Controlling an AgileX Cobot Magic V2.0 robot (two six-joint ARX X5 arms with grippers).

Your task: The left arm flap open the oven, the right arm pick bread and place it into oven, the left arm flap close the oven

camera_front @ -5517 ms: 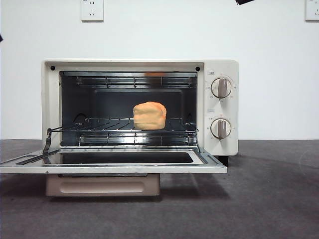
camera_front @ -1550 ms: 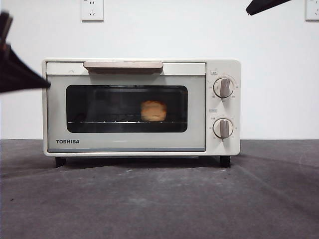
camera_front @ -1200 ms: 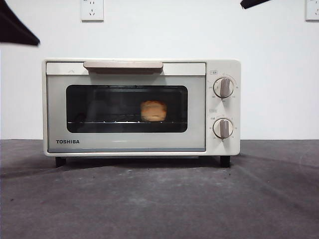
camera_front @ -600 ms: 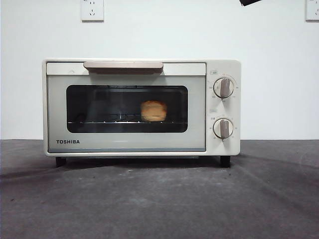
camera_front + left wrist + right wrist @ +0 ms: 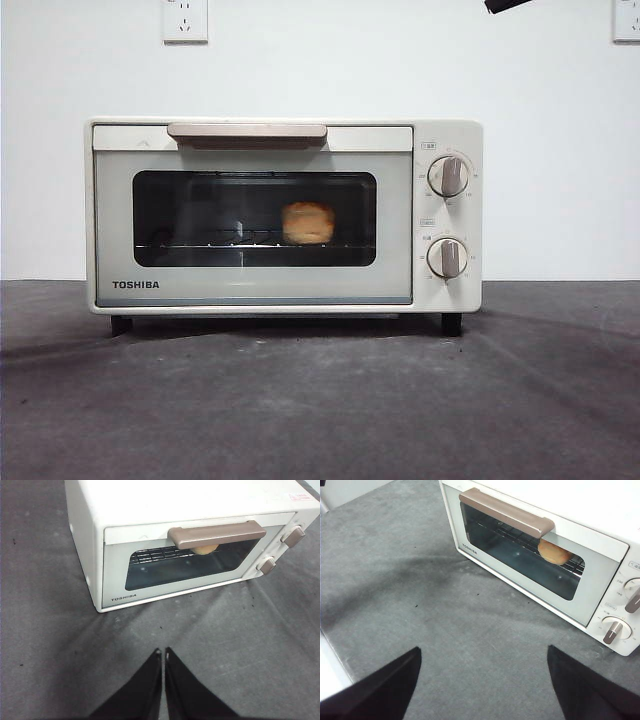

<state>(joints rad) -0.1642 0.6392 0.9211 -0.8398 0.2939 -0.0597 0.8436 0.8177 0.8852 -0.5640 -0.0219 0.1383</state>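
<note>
The oven (image 5: 260, 290) stands on the grey table (image 5: 320, 410).

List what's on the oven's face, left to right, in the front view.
TOSHIBA logo → beige bar handle → bread behind the door glass → two grey knobs, stacked at the right end.

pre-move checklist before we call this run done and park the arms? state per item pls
1. Oven door flapped shut, handle at top: ok.
2. Bread inside on the rack, seen through the window: ok.
3. Left gripper off the oven, jaws shut, holding nothing: ok.
4. Right gripper clear of the oven, jaws open, empty: ok.
5. Door fully latched: cannot tell.
6. Knobs at off: cannot tell.
</note>
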